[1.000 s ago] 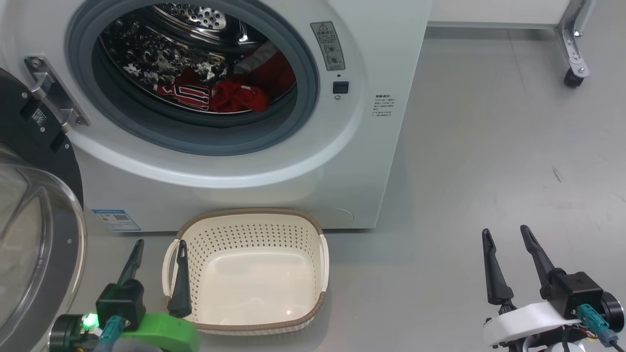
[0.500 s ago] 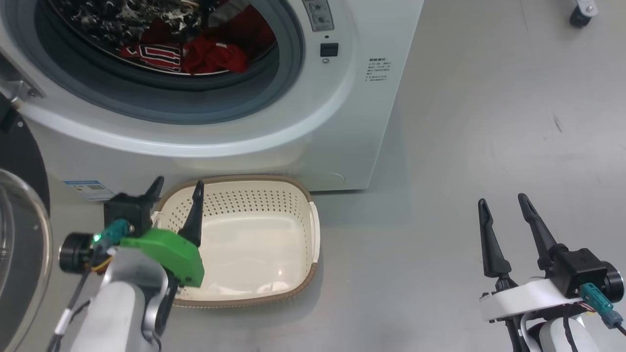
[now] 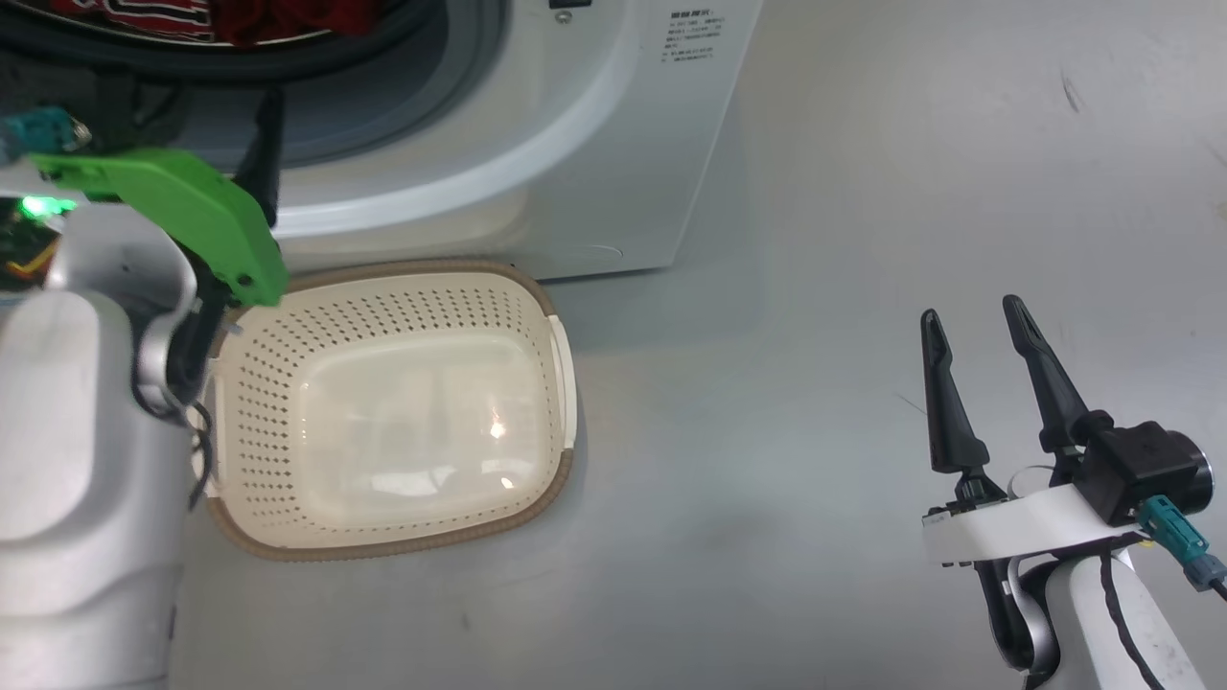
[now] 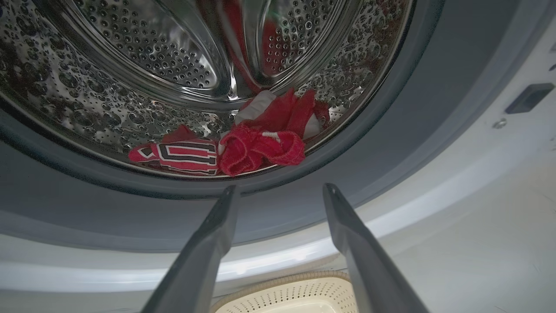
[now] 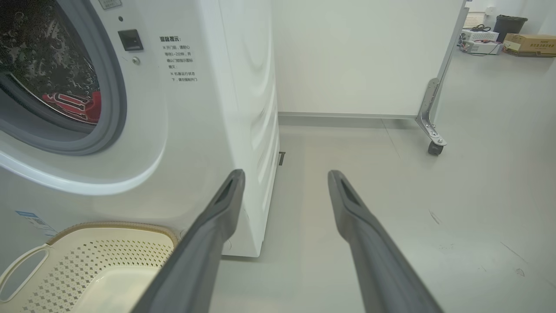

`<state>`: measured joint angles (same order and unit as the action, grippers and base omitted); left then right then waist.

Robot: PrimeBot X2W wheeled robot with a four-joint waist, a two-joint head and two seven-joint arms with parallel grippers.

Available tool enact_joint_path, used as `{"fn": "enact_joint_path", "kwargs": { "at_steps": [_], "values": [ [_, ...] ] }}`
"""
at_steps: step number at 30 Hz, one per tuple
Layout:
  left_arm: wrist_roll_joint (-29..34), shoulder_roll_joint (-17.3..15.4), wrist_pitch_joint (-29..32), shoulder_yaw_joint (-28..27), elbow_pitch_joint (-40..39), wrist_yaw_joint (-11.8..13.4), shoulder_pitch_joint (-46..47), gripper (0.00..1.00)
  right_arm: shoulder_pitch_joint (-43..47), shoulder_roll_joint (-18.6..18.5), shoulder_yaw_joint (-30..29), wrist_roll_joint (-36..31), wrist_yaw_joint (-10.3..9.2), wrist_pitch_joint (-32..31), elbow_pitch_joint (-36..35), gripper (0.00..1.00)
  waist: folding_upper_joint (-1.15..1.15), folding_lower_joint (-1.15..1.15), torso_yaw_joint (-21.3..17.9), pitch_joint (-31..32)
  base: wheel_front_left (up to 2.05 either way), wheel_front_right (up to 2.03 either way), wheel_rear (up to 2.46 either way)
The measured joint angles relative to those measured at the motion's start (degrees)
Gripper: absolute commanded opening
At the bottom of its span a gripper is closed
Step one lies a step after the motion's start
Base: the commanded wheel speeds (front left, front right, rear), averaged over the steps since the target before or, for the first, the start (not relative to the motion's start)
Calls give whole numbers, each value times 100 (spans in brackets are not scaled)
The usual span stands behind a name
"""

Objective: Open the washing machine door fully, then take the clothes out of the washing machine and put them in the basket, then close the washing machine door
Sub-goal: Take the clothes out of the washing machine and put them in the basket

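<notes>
Nearest us, the basket (image 3: 383,305) sits empty on the floor (image 3: 815,431), close against the foot of the washing machine (image 3: 594,144) and below its opening. Our left pincer (image 4: 279,188) hangs over the basket's far edge at the mouth of the machine, fingers spread wide and holding nothing.

Straight on from its tips, past the grey rubber seal (image 4: 391,130), lie the clothes (image 4: 260,148). They form a red heap low at the front of the drum (image 4: 143,56), just behind the seal. The heap stretches side to side, across the line of the fingers, and its thickest red bunch sits roughly in line with the gap between them.

We judge the reach to be forward over the seal's lip, and the left arm is plainly the nearer. Our right pincer (image 3: 970,309) is also released and empty, well apart over bare floor to the machine's right.
</notes>
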<state>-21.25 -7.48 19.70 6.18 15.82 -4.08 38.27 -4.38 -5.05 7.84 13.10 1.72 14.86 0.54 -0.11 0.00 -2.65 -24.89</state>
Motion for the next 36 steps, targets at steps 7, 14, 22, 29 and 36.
{"fn": "enact_joint_path", "kwargs": {
  "at_steps": [7,14,22,29,36],
  "values": [
    [-51,-336,535,-180,289,-2,941,100,-278,62,56,51,74,0,-38,100,0,0,-282,-540,0,0,0],
    [-45,-695,746,-318,662,-29,1514,100,-575,137,90,100,119,0,-42,100,0,0,-601,-1046,0,0,0],
    [-14,-818,792,-313,1013,-59,2048,100,-725,163,138,149,154,0,18,100,0,0,-989,-1441,0,0,0],
    [169,-939,643,-361,1287,-41,2376,100,-800,200,130,200,174,0,92,100,0,0,-1232,-1663,0,0,0],
    [288,-942,641,-388,1652,188,2559,46,-814,224,130,201,176,0,147,100,0,0,-1310,-1751,0,0,0]
  ]
}}
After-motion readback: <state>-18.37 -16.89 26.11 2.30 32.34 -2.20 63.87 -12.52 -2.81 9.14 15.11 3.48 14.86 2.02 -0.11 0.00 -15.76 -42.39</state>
